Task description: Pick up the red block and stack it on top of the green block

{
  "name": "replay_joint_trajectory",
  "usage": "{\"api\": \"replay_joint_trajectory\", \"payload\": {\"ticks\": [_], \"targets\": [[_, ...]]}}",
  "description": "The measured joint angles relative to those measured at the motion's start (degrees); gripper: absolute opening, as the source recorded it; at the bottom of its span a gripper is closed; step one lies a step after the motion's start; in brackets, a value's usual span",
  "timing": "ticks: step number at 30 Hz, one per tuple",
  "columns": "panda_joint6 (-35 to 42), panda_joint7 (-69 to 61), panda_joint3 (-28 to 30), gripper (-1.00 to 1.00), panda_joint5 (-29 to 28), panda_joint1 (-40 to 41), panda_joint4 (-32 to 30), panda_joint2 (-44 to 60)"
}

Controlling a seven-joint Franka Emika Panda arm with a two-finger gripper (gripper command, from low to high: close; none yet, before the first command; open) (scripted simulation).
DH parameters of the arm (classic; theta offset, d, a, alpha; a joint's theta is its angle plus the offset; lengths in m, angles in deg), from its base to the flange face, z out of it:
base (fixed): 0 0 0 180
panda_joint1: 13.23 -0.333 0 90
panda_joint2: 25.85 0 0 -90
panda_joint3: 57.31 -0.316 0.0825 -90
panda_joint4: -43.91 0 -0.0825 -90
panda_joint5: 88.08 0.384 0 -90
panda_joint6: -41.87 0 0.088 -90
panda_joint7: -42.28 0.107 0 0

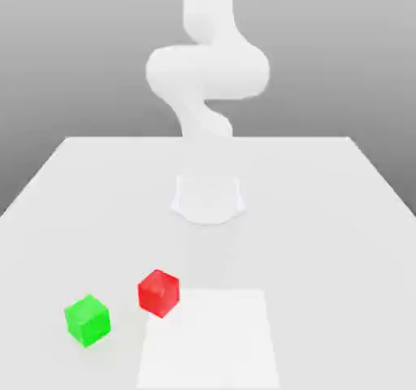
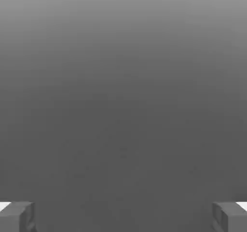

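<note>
The red block (image 1: 158, 293) is seen in the exterior view on the near part of the worktop (image 1: 325, 242), left of centre, at the far-left corner of a pale square patch (image 1: 210, 340). The green block (image 1: 88, 321) lies to its left and slightly nearer, with a gap between the two. The fingers of the gripper (image 2: 123, 217) are seen in the hand view, spread wide apart with nothing between them.

Handling: the red block is judged light and rigid, unlikely to be dented by a firm squeeze. Its flat, smooth faces may let it slip or swivel if only the edges are caught. The hold is best taken from above, across two opposite side faces at about mid-height, with the fingers kept clear of the green block.

Orientation: both blocks appear cubic, so no long axis can be assigned to either. Each is turned, with an upright edge presented towards the exterior view; the closing direction should therefore be matched to the red block's side faces. The green block's top should be met squarely and centrally, since an off-centre release could cause the upper block to topple.
</note>
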Motion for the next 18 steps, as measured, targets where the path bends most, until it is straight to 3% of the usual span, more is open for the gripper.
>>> {"api": "replay_joint_trajectory", "payload": {"ticks": [18], "targets": [[-27.4,15.9,1.3,0.0,-0.1,10.9,-29.1,38.2]]}}
